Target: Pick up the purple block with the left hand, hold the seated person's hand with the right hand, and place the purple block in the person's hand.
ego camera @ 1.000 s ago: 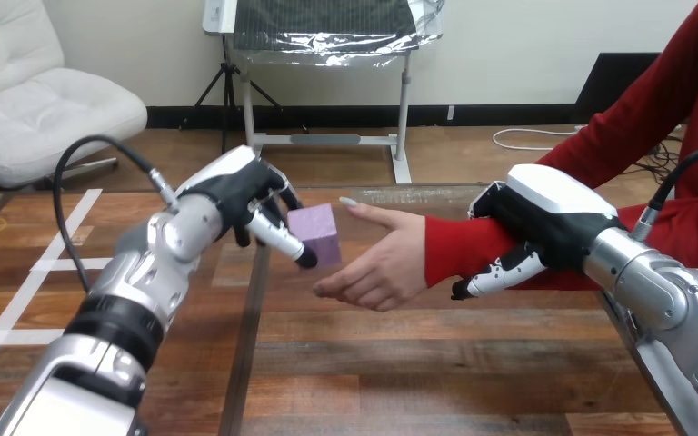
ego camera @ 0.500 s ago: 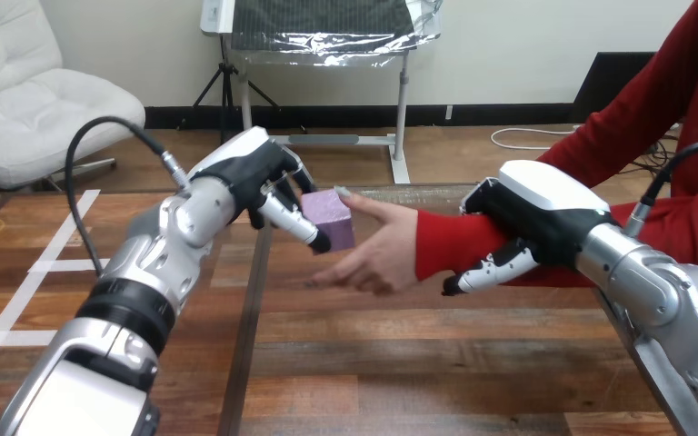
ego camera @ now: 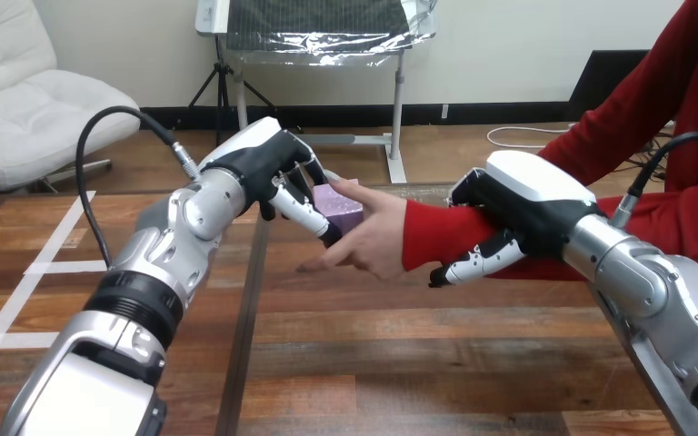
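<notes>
Status: the left hand (ego camera: 256, 170) grips the purple block (ego camera: 345, 211), block touching the person's hand (ego camera: 374, 245) above the bench (ego camera: 418, 363). The right hand (ego camera: 520, 207) is curled round the red-sleeved forearm (ego camera: 432, 238). Left to do: release into the palm.

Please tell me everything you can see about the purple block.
The purple block is a pale lilac cube with a plain matte surface. It is up off the table, slightly tilted. The left robot hand grips it from the left with curled fingers; the person's hand meets its right side, a finger lying along its top edge.
</notes>
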`<state>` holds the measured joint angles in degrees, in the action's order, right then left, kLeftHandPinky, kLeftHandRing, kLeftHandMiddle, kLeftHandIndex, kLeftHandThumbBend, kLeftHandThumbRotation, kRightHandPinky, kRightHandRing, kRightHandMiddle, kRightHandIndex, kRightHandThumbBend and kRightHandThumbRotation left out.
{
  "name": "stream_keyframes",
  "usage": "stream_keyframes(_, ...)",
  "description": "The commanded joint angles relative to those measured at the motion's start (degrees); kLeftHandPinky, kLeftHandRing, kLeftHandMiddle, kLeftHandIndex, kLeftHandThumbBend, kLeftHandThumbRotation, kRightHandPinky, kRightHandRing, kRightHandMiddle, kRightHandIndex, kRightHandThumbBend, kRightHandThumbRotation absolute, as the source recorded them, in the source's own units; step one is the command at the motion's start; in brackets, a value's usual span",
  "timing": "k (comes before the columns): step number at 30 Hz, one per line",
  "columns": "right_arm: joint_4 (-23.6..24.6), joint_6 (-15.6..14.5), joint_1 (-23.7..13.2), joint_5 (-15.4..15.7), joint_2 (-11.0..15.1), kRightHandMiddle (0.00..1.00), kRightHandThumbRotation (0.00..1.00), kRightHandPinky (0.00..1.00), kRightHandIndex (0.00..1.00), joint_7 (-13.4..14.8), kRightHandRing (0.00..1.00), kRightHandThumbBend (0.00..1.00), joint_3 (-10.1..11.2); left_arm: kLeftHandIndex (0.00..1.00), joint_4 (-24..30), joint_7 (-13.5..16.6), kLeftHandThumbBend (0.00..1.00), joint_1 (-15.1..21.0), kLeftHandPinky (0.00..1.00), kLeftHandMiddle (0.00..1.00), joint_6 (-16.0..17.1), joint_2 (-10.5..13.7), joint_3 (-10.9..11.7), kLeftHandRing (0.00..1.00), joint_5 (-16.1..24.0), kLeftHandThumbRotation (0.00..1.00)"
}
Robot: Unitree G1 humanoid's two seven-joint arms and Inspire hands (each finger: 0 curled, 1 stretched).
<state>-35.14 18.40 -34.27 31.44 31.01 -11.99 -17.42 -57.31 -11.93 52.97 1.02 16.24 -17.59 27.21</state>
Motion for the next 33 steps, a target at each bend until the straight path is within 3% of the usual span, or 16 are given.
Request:
stream_keyframes(1,2.85,1.31,-6.19,-0.65,-2.35,0.3,0.27,0.23,0.31,0.68,0.26,0.87,0.26,0.43,-0.54,1.28,0.74,5.24,0.3,0.45,0.99,-0.29,-0.1,0.38,0.1,0.0)
stream_keyframes(21,2.35,1.22,-8.08,-0.41,-4.03,0.32,0.27,0.25,0.32,0.2,0.28,0.87,0.13,0.46,-1.98,0.35,0.72,6.02,0.4,0.52,0.82,-1.58,-0.87,0.48,0.71,0.0)
stream_keyframes(33,2.13,1.89,-8.3,-0.61,-3.95,0.32,0.28,0.25,0.31,-0.05,0.28,0.87,0.22,0.46,-2.26,0.67,0.73,5.69,0.38,0.5,1.05,-2.07,-1.42,0.45,0.7,0.0)
